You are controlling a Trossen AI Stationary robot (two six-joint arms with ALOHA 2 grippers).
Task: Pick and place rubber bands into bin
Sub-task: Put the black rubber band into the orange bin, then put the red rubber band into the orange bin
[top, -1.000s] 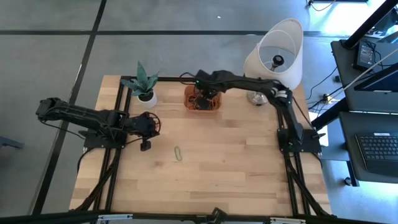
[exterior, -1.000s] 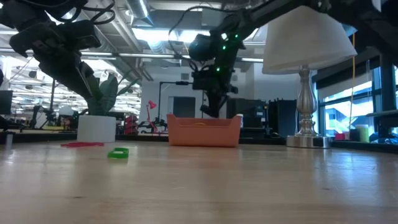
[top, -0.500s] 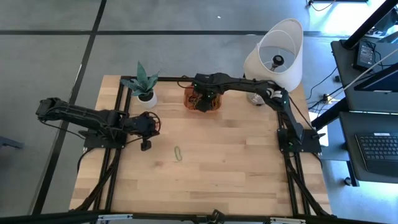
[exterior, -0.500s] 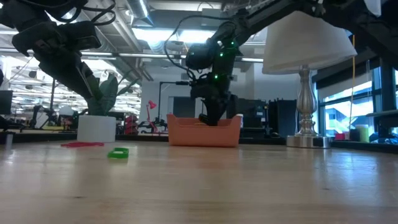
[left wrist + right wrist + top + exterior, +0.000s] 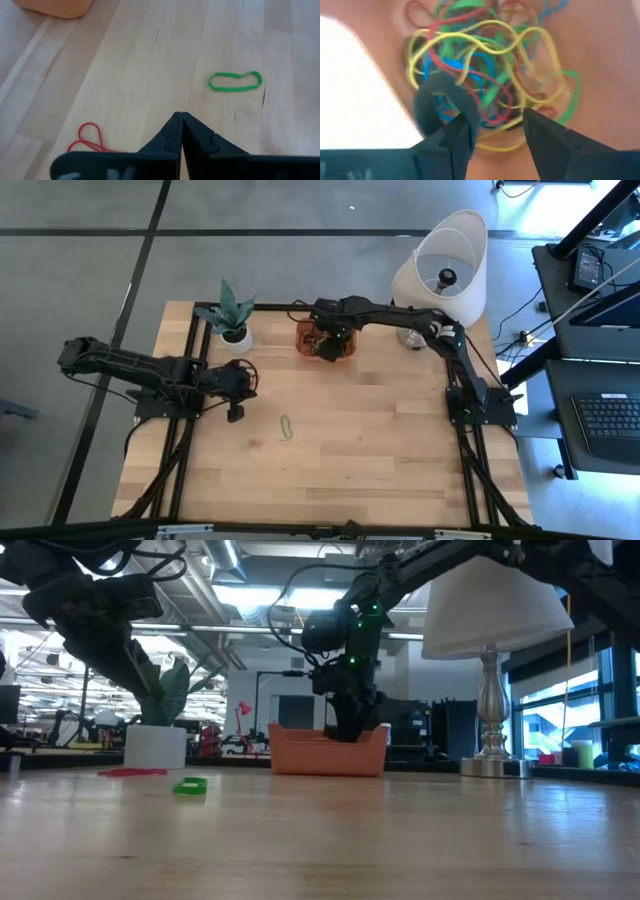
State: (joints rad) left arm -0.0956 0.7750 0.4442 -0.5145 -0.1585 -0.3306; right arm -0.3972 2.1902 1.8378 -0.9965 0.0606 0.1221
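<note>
Two rubber bands lie loose on the table (image 5: pixel 400 460): one green band (image 5: pixel 235 82) just below centre, and one red band (image 5: pixel 89 140) toward eleven o'clock of it. One orange bin (image 5: pixel 324 340) sits at twelve o'clock, holding a tangle of bands (image 5: pixel 490 75) too knotted to count. There are two arms, one lamp (image 5: pixel 440 275) at one o'clock, and one potted plant (image 5: pixel 232 318) at eleven o'clock.
</note>
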